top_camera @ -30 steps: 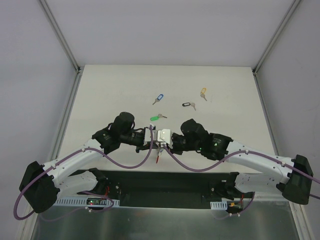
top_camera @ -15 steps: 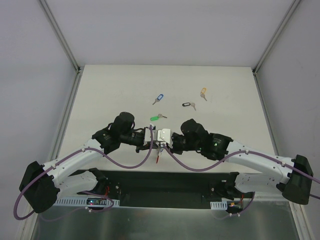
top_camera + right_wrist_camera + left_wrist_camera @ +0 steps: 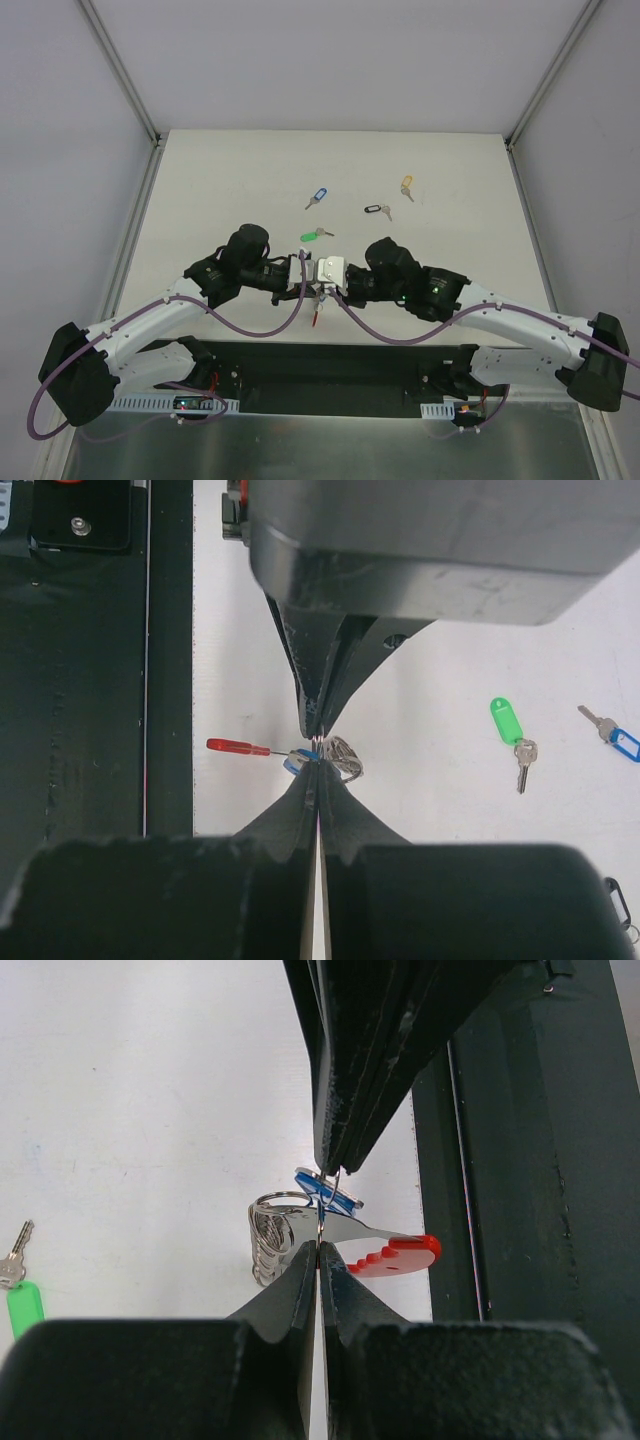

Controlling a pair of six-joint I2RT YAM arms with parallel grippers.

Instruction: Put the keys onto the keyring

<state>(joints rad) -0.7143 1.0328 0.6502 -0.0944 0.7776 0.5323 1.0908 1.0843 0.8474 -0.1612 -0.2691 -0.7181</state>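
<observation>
Your left gripper (image 3: pixel 319 1244) is pinched fully shut on a thin wire at the keyring (image 3: pixel 402 1254). Your right gripper (image 3: pixel 316 767) meets it tip to tip, also clamped tight, at the wire loop of a blue-tagged key (image 3: pixel 324 1187) (which strand each one nips is too fine to tell). The keyring sits between them over the near edge of the table (image 3: pixel 220 180). Its long axis runs crosswise to both grippers, with the red half pointing toward that edge and the grey ribbed half bunched on the far side. The green key (image 3: pixel 313 236) lies just beyond.
</observation>
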